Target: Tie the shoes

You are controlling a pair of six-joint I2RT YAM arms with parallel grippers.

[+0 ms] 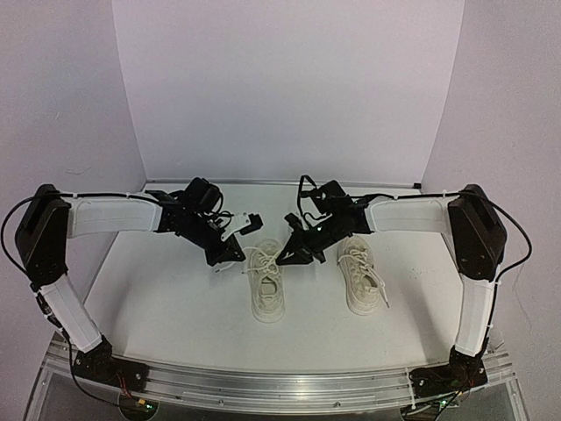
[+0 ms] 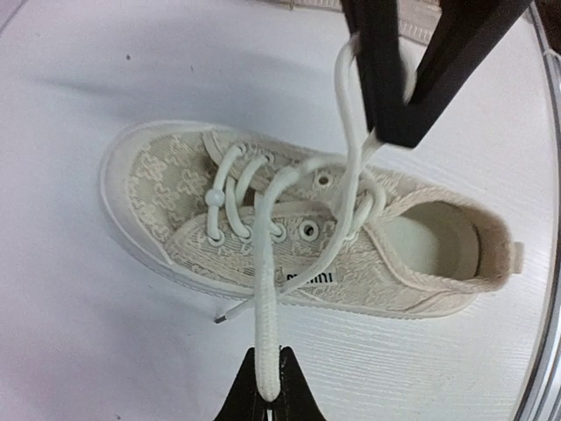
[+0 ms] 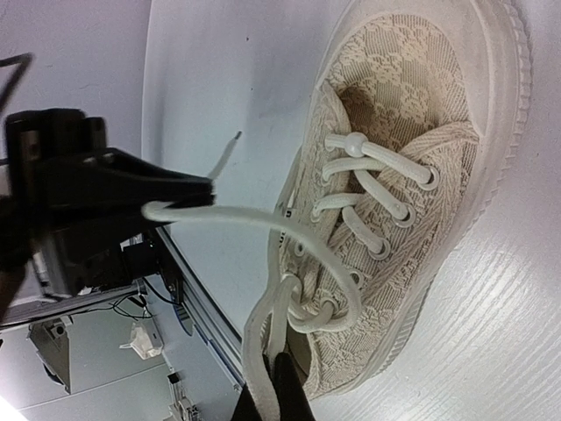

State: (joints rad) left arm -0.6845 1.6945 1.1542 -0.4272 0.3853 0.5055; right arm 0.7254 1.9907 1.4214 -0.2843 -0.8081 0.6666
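**A:** Our left gripper (image 2: 267,390) is pinched tight on one lace end (image 2: 261,307). Our right gripper (image 3: 270,390) is clamped on the other strand (image 3: 254,338). We hold both just above the left-hand shoe (image 1: 267,289), which sits on the table (image 1: 158,298) beside the second shoe (image 1: 361,276).

**B:** If we pull unevenly, we judge the thin lace could slip from our fingers, or the light shoe could drag and tip.

**A:** Any containers?

**B:** We see none. The shoe's own opening (image 2: 429,246) holds nothing.

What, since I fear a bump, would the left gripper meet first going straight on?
Likely the shoe: the left gripper, shut on a lace, points at its side; depth is unclear.
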